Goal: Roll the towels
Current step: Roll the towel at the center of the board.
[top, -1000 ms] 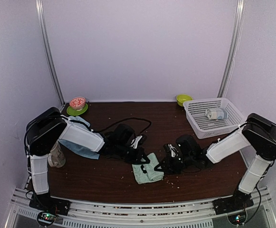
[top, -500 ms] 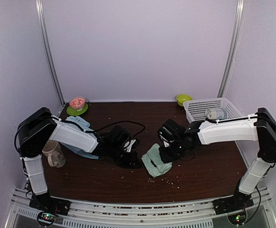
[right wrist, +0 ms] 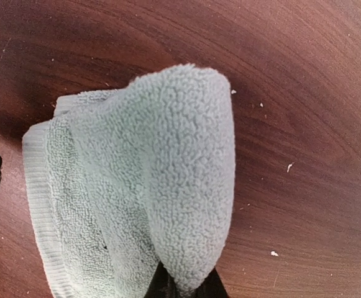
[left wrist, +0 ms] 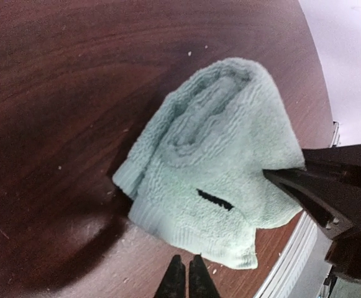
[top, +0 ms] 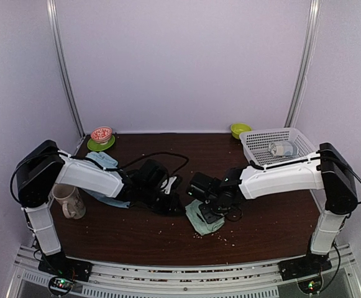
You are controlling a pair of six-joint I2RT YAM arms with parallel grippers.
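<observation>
Half-rolled pale sage-green terry towel (left wrist: pixel 211 161) mid-table, pinched at 12 o'clock fold by clamped right gripper (right wrist: pixel 185 288). Clenched empty just beside hem at 10 o'clock: left gripper (left wrist: pixel 186 280). Best: pin hem, roll tight, edges aligned. Light blue cloth towel (top: pixel 105 162) at table's 9 o'clock, seemingly not yet rolled.

One part-rolled, one rumpled
Sage-green towel (top: pixel 202 219), half rolled, dark mark up, lies mid-bench (top: pixel 137 239); light blue towel (top: pixel 104 161) lies loose at left.

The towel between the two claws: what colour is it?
The towel is pale sage-green with a small dark mark; left wrist view shows it best.
</observation>
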